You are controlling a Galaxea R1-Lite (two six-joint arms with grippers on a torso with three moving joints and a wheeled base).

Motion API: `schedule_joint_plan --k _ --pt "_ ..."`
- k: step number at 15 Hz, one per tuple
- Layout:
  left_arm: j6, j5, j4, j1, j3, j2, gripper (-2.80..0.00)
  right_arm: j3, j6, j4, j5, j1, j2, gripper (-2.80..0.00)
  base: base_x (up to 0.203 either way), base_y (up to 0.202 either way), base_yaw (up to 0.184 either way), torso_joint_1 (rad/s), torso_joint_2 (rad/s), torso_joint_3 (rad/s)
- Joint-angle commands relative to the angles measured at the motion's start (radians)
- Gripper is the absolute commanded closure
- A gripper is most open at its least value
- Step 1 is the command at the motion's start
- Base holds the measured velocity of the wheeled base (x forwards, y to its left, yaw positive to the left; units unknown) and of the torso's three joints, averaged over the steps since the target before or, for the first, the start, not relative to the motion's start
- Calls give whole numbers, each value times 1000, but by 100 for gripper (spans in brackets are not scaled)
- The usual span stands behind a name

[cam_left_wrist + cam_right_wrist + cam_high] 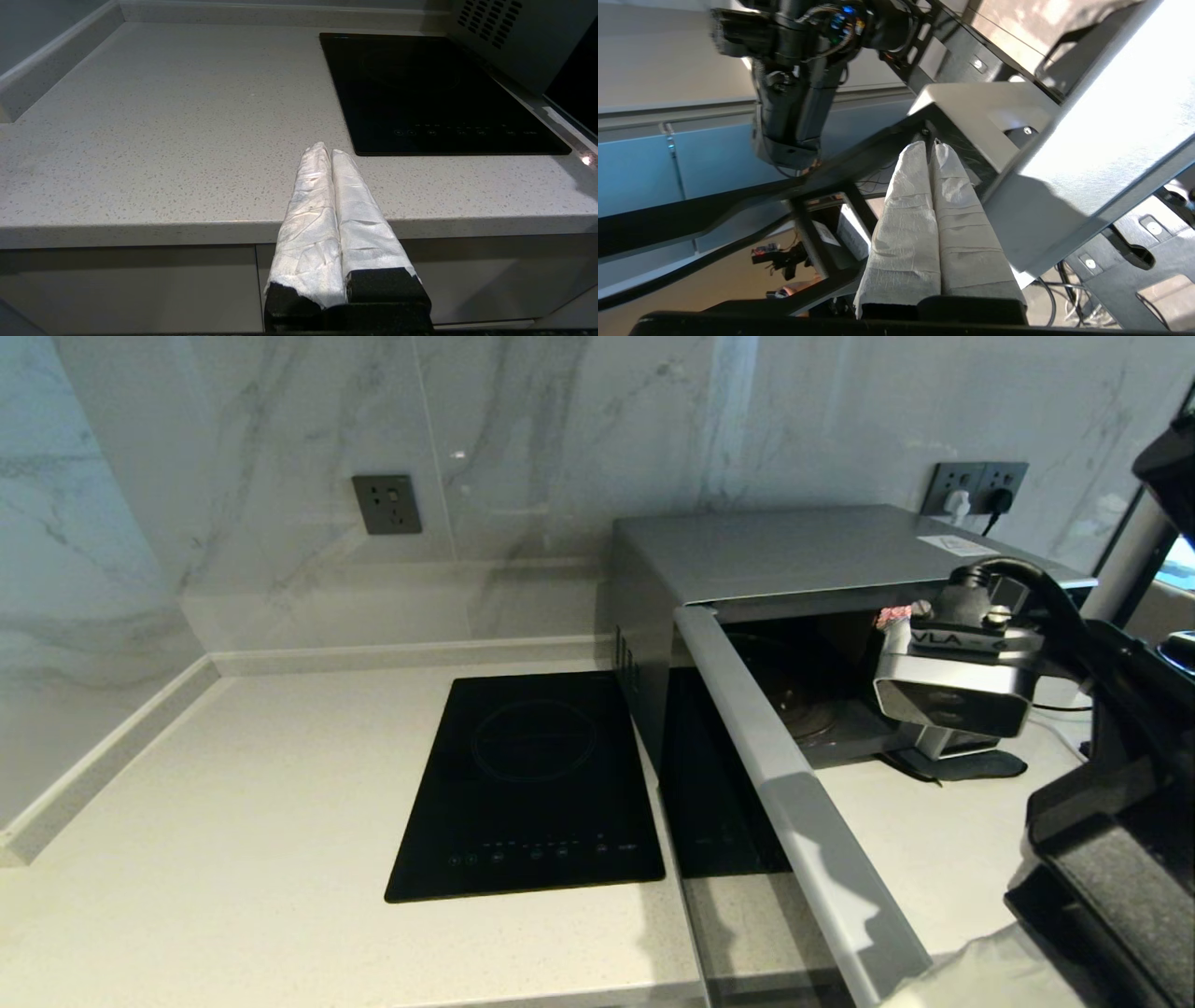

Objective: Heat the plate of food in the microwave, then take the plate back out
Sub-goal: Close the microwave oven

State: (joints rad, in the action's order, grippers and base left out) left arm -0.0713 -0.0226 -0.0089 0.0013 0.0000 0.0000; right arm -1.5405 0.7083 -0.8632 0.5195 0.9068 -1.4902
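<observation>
The silver microwave (794, 555) stands at the back right of the counter. Its door (803, 803) is swung wide open toward me, and the dark cavity with a glass turntable (803, 705) shows behind it. No plate of food shows in any view. My right gripper (928, 147) is shut with nothing between its white-wrapped fingers. It lies beside the inner face of the door (1087, 163), near the free end, and shows at the bottom right of the head view (971, 971). My left gripper (327, 151) is shut and empty, hovering over the counter's front edge.
A flat black induction cooktop (532, 784) is set into the speckled counter (233, 821) just left of the microwave. Wall sockets (386, 504) sit on the marble backsplash, and plugs (976, 490) sit behind the microwave. A raised ledge (103, 756) borders the counter on the left.
</observation>
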Motion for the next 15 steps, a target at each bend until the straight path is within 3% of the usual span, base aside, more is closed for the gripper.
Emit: schedule_joint_plan --k 1,5,12,15 --pt "-1 0 0 0 0 2 0 23 4 -5 -7 1 1 0 0 0 0 0 0 0" --pt "-1 0 0 -1 0 2 0 39 6 -7 -96 -2 13 0 0 0 0 0 0 0" --pt "-1 0 0 0 0 2 0 42 43 -13 -382 -12 127 0 0 0 0 0 0 0" --pt "-1 0 0 0 0 2 0 41 42 -86 -459 -12 147 0 0 0 0 0 0 0"
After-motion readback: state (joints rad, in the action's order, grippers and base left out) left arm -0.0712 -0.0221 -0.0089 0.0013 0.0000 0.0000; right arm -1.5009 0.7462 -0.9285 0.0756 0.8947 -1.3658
